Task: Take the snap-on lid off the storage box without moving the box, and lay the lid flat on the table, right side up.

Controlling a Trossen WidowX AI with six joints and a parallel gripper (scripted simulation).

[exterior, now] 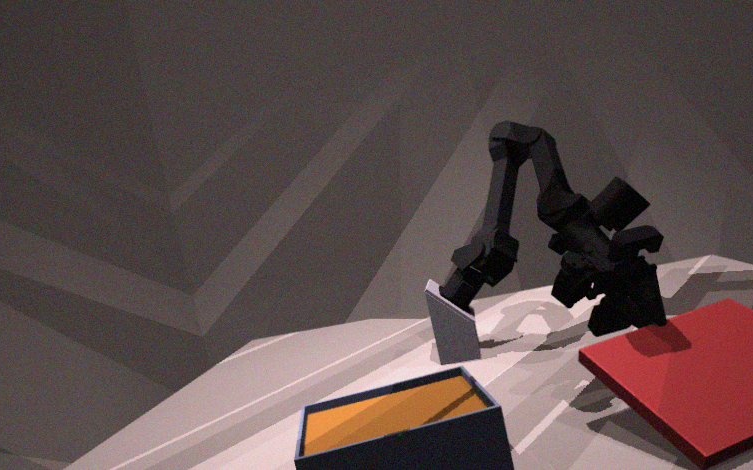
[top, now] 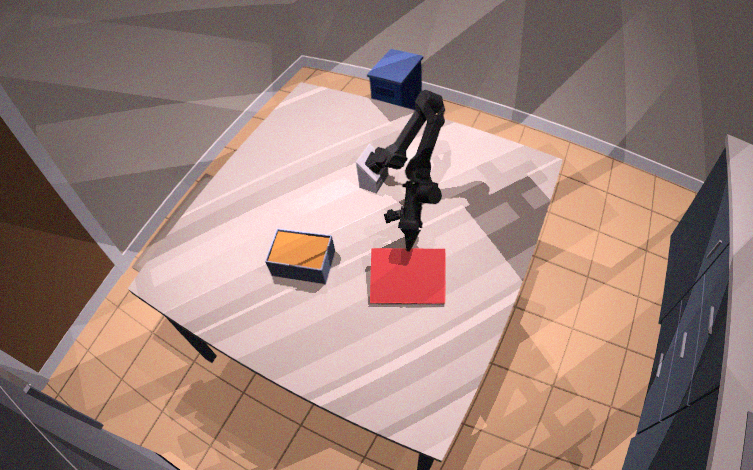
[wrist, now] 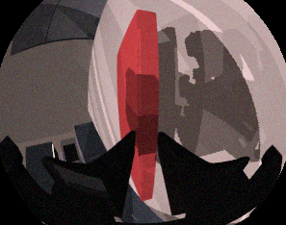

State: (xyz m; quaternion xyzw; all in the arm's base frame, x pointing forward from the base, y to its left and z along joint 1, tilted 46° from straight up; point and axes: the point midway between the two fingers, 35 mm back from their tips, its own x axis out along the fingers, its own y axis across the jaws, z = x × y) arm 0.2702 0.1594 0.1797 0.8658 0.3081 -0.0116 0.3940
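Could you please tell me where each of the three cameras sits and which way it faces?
Top: high above, looking down at the table, the open box, the red lid and the whole arm.
Exterior: low beside the box, facing the arm and gripper.
Wrist: on the gripper, looking along its fingers at the lid.
All three share the lid.

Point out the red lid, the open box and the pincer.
Red lid (top: 414, 283), top view: middle of its upper face.
Open box (top: 299, 249), top view: its orange inside floor.
Pincer (top: 409, 247), top view: fingertips shut on the lid's far edge.
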